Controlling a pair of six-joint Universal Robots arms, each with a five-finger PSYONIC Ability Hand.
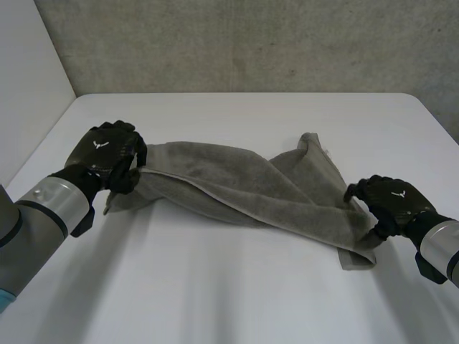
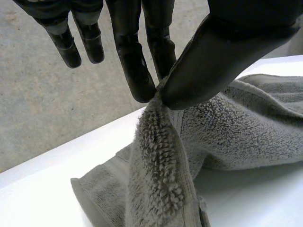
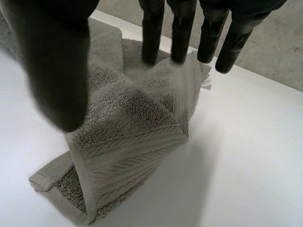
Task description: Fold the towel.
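Left hand (image 1: 107,154) is pinching the left end of the rumpled grey terry towel (image 1: 237,186) between thumb and fingers, lifted off the white tabletop (image 1: 237,294). Towel's middle sags onto the tabletop, and the right hand (image 1: 393,202) is open over its right end.

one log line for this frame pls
left hand: pinching towel at left end | right hand: open over right end | towel: rumpled, held by left hand, partly on table | fold: not yet done
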